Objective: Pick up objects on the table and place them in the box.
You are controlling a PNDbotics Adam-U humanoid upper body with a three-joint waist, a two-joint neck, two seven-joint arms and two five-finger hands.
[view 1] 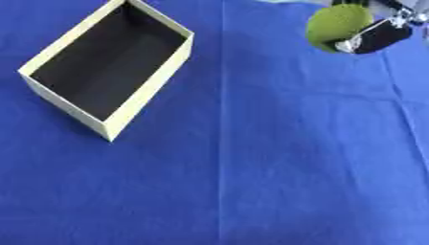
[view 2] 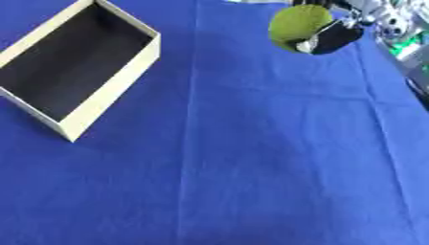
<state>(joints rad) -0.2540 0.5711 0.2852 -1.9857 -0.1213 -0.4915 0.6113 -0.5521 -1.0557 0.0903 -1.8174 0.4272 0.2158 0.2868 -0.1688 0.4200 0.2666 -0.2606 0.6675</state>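
Left eye view: a round, yellow-green object (view 1: 335,26) with a dull, slightly fuzzy-looking surface is seen at the upper right, above the far part of the blue cloth (view 1: 276,158). Being ball-shaped, it has no long axis and no direction that can be made out. It is held by the right hand (view 1: 378,34), a black and silver shape that comes in from the upper right corner; the ball is pressed against the hand's left side, with a silver part of the hand lying across the ball's lower right edge. How far the fingers are curled round it cannot be told beyond that contact.

The box (view 1: 151,91) is placed well apart from the ball, at the upper left. It is an open, cream-walled rectangular box with a dark inside, and nothing is seen in it. Its long axis runs on a slant from the lower left to the upper right, with one corner pointing toward the viewer.

A straight crease is seen running down the cloth between box and ball.

In the right eye view, more of the right arm is shown over the cloth at the upper right, where grey and green shapes (view 2: 402,43) are seen; the box's near left corner is cut off there. The left hand is shown in neither view.
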